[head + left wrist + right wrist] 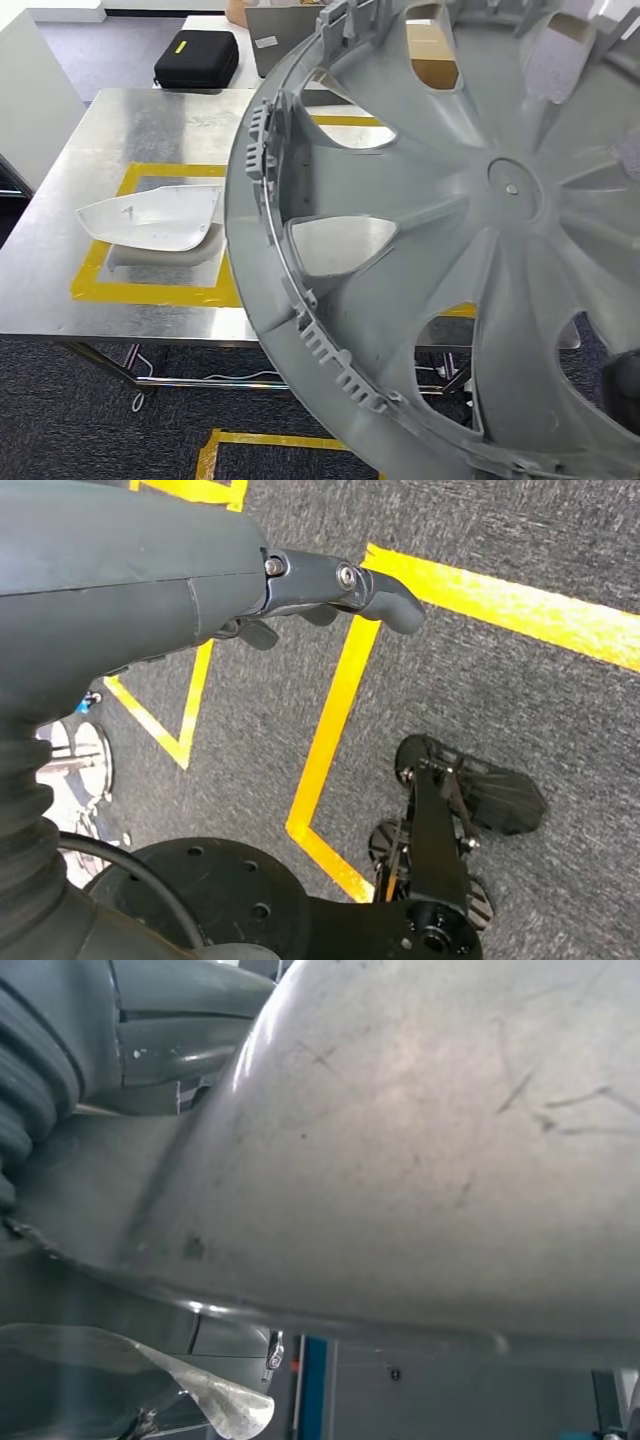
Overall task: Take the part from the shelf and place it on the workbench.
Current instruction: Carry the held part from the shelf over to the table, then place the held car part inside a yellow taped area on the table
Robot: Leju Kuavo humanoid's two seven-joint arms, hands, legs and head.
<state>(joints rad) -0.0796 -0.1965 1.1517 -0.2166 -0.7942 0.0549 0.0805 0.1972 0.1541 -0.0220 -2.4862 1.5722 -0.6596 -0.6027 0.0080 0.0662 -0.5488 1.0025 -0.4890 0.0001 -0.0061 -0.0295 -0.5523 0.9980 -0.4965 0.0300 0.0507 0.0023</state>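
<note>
Head view looks down at workbench point(151, 130); left wrist faces floor point(490, 700).

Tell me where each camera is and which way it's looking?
Head view: up on the robot, looking forward and down at the metal table, with the big grey wheel cover close in front.
Left wrist view: behind the left hand, looking down at carpet and yellow tape; the hand holds nothing.
Right wrist view: behind the right hand, pressed close to the wheel cover.
Shared: the head and right wrist views both show the wheel cover.
</note>
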